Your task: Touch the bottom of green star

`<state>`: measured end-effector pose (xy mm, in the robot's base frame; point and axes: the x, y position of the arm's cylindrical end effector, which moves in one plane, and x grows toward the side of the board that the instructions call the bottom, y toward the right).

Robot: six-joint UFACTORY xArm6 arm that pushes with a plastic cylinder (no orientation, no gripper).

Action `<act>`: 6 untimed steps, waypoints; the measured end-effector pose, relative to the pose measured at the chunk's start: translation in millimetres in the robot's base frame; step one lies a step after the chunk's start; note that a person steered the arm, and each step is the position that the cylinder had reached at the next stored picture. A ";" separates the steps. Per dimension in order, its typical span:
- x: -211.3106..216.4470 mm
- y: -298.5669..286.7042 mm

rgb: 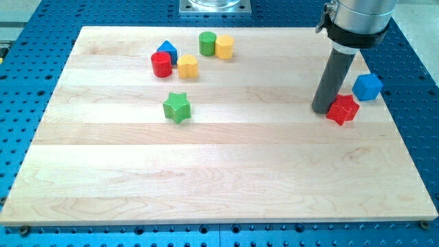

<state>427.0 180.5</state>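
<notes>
One approach is left: my tip (322,110) touches the red star (343,110), well apart from the green star (177,107). We carry no jaws; next we swing below it.

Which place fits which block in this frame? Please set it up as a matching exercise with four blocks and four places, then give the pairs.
Blocks:
1. green star
2. blue cube
3. green cylinder
4. red cylinder

Places:
A. near the view's right edge, up and right of the red star
B. alone, left of the board's middle
C. bottom left of the top cluster
D. top of the cluster, left of a yellow block

Pairs: 1-B, 2-A, 3-D, 4-C. My tip sits by the red star's left side, far from the green star.
</notes>
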 end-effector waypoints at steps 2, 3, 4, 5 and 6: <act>6.8 -150.0; 26.4 -211.9; 26.4 -265.4; 37.8 -295.8; 81.3 -303.3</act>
